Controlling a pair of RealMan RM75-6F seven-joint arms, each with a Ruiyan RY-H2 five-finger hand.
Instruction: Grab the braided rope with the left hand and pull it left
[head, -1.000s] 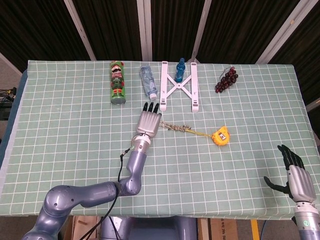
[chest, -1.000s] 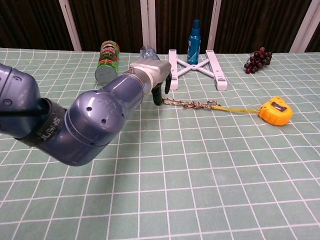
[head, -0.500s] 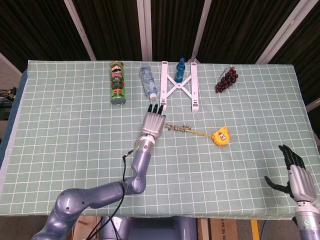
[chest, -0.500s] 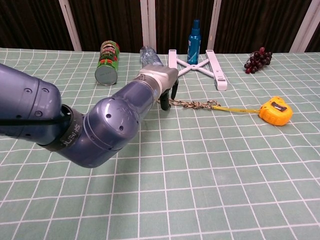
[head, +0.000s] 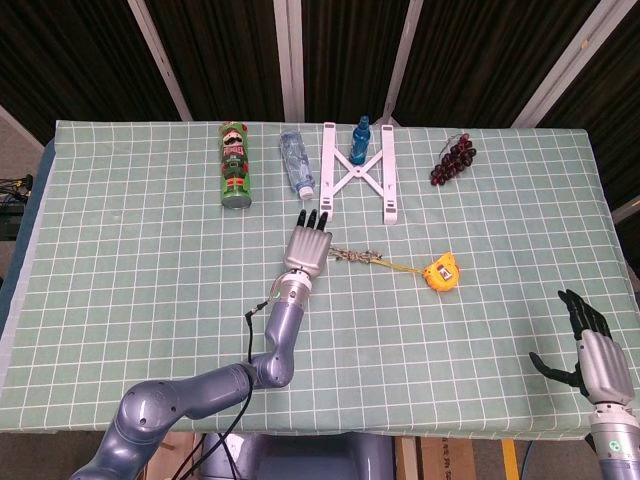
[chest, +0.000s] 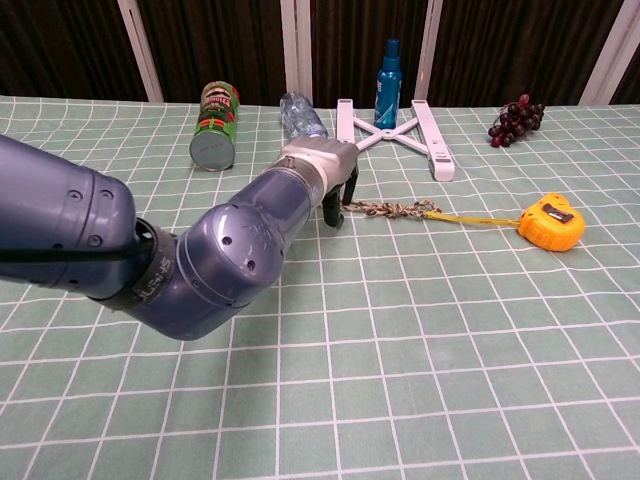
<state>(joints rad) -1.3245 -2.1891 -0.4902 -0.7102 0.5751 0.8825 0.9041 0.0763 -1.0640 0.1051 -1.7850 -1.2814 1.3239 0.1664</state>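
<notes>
I can't make out any readable writing from here; the one can (head: 234, 166) lying on its side at the back carries a printed nutcracker-soldier figure in green and red, but its lettering is too small for me to read. Counting across the green checked tablecloth (head: 120, 260): one can, one clear plastic bottle (head: 296, 161) lying down, one blue spray bottle (chest: 389, 70) standing upright, one white folding stand (head: 358, 172), one bunch of dark grapes (head: 452, 161), one yellow tape measure (head: 441, 271), and one braided rope (head: 356, 257). The rope lies near the middle of the table, its right end meeting the tape pulled out of the tape measure. My left hand (head: 307, 241) is at the rope's left end, palm down, fingers pointing downward by the rope end in the chest view; I cannot tell whether they have closed on it, since the hand itself hides the contact. The left forearm fills much of the chest view. My right hand (head: 592, 348) hovers over the table's near right corner, fingers apart, holding nothing.
</notes>
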